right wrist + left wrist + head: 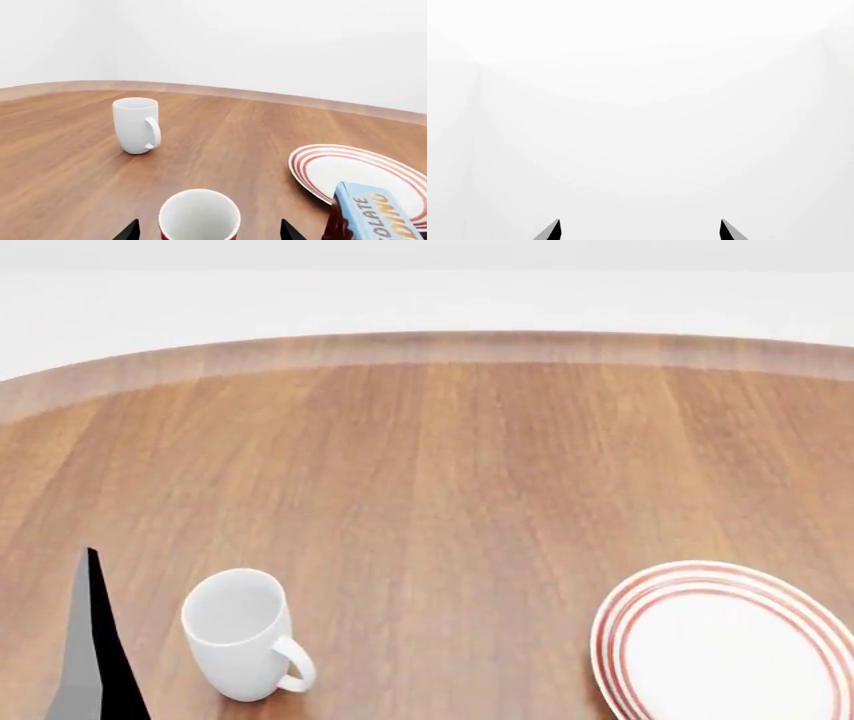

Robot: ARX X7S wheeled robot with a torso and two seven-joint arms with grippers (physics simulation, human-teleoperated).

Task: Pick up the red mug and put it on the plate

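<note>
Red mug (pixel 199 216) stands upright between the right gripper (pixel 209 231)'s two spread fingertips (pixel 129 231), white inside showing, nothing pinching it yet. Biggest of all is the wooden table (pixel 441 470), curved at its far edge. Next the plate (pixel 347 170), white with red rings, lies off to one side of those jaws, past the mug. A blue box (pixel 367 212) sits just beside the plate; its lettering reads "OLATE" and "DING", the rest cut off. A white mug (pixel 137 125) stands upright well beyond the jaws. The left gripper (pixel 639 231) has its jaws wide, facing blank white.
</note>
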